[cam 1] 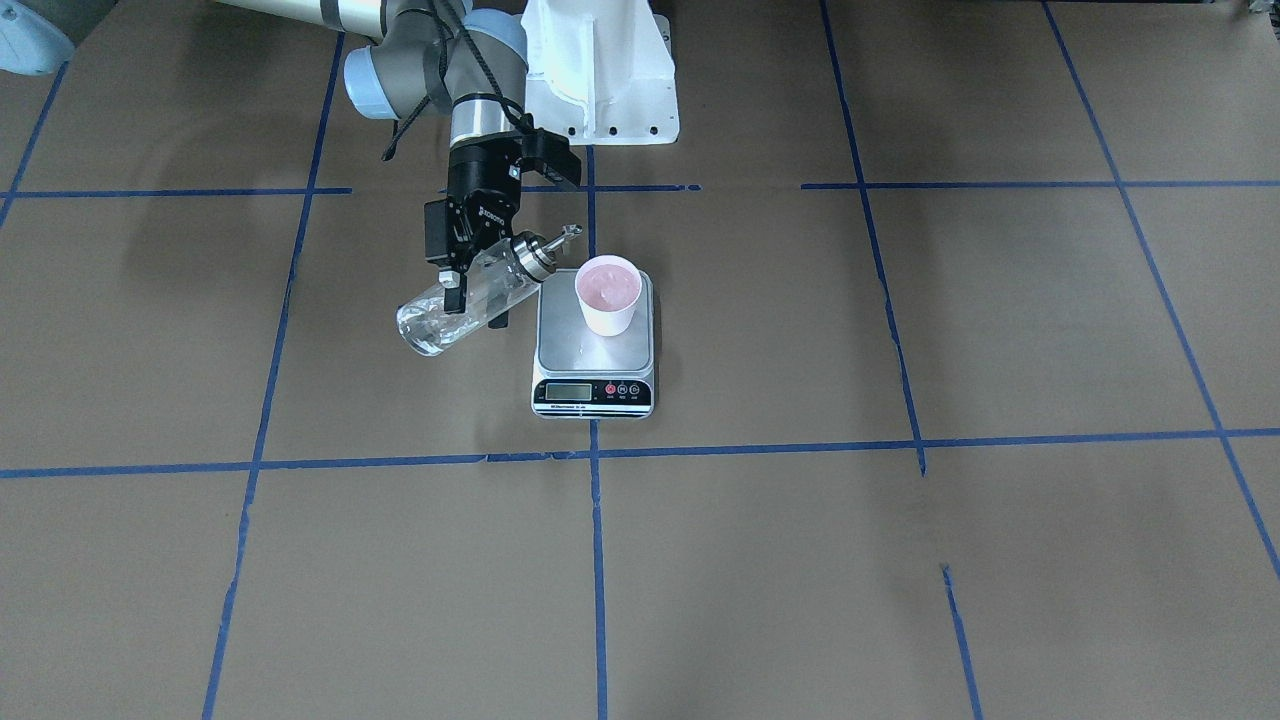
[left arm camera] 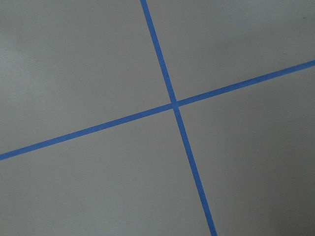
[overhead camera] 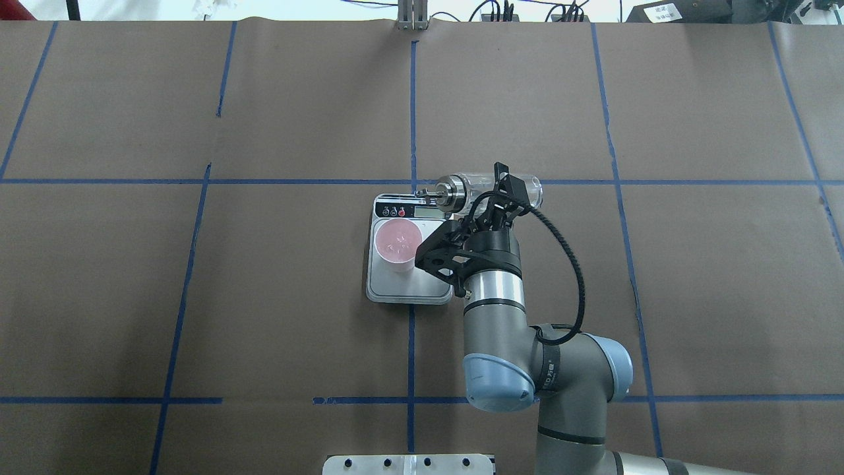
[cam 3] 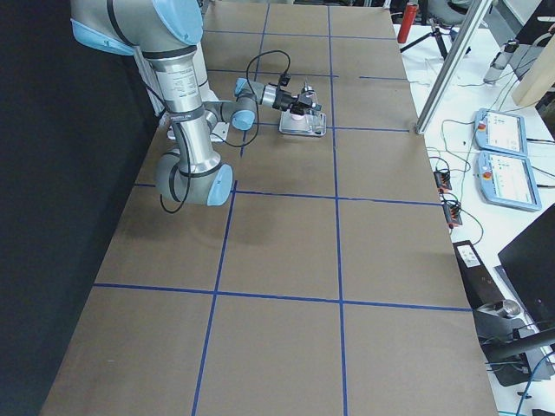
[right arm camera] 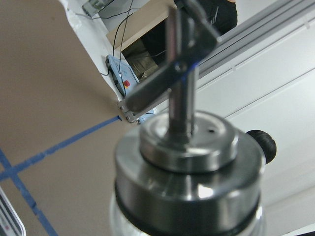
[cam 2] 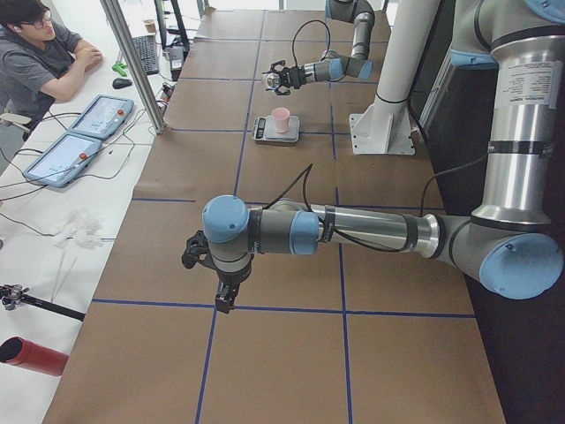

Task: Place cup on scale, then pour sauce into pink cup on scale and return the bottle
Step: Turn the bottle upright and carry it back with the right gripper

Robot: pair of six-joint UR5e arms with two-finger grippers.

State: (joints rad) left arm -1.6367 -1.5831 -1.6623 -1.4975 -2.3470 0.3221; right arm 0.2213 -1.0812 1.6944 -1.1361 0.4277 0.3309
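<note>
Scale readout — illegibly small; bottle body — below the wrist view's edge.

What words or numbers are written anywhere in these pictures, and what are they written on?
"ROBOTIQ": tiny white letters on the black body of the right claw, which grips the bottle.
Scale screen and button labels: too small to read.
White print on the black band of the right arm: too blurred to read.
Cup and bottle: no words to be seen.
</note>
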